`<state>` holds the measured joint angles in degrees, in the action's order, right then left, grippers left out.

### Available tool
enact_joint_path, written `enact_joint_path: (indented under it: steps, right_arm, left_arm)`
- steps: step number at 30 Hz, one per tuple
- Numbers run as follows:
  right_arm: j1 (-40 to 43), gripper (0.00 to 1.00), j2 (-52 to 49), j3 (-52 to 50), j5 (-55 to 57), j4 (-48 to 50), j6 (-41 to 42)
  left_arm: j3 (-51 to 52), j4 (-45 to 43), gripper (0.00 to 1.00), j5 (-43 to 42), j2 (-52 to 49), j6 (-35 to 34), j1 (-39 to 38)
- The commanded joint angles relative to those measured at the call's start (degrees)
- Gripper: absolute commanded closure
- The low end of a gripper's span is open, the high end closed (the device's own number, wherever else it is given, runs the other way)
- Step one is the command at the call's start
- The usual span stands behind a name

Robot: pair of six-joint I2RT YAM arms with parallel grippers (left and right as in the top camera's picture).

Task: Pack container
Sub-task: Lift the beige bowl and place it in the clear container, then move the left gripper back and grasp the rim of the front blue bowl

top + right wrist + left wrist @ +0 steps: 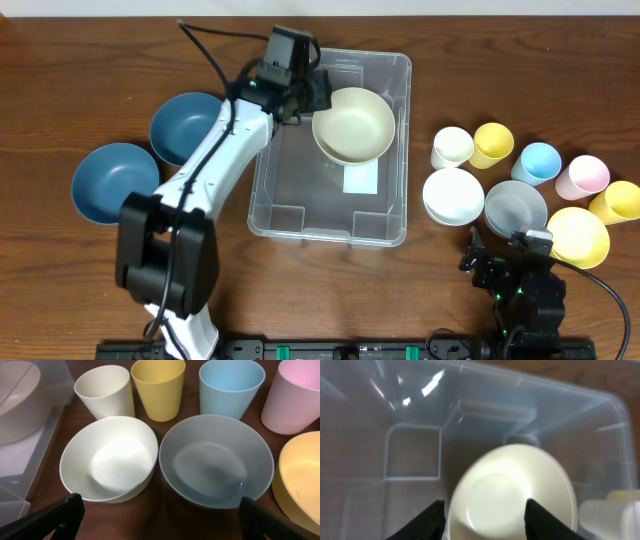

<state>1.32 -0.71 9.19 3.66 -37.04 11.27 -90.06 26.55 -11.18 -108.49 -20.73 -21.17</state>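
Observation:
The container [300, 215] is a large clear bin in the middle of the table, with a white label [360, 180] on its base. A cream bowl [353, 125] is inside it at the far right. My left gripper [316, 95] is over the bin at the bowl's left rim. In the left wrist view the gripper [485, 522] is open. One finger is outside the bowl [510, 490], the other over its inside. My right gripper [497, 252] is open and empty [162, 520], low over the table just in front of a white bowl [107, 457] and a grey bowl [215, 460].
Two blue bowls [190, 125] [115, 182] lie left of the bin. On the right are a white bowl [453, 195], a grey bowl [515, 207], a yellow bowl [578, 236] and several cups: cream [451, 147], yellow [492, 144], blue [540, 163], pink [582, 177], yellow [617, 202].

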Motion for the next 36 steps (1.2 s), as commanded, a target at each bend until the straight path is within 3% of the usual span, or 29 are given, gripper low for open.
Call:
enact_joint_path:
  steps: [1,8,14,17,21,27,36]
  right_arm:
    - [0.6,0.01,0.3,-0.1,0.4,-0.1,-0.6]
    - [0.6,0.01,0.3,-0.1,0.4,-0.1,-0.6]
    - [0.6,0.01,0.3,-0.1,0.4,-0.1,-0.6]
    - [0.6,0.01,0.3,-0.1,0.4,-0.1,-0.6]
    - [0.6,0.01,0.3,-0.1,0.4,-0.1,-0.6]
    - [0.6,0.01,0.3,-0.1,0.4,-0.1,-0.6]
    - [0.6,0.01,0.3,-0.1,0.4,-0.1,-0.6]
  left_arm:
    - [-5.2,5.0,0.46,0.3,5.7,2.9,0.4]
    - [-7.6,26.5,0.32,12.5,15.6,3.1,7.8]
    - [-7.5,42.8,0.31,15.3,17.8,3.0,22.9]
    - [-5.5,46.9,0.31,15.3,17.7,2.4,32.6]
    - [-0.8,45.4,0.21,15.1,17.5,-1.3,45.9]
    - [9.6,34.6,0.21,5.7,17.5,-1.6,60.3]
    - [24.5,20.4,0.21,5.2,16.8,-0.1,62.5]
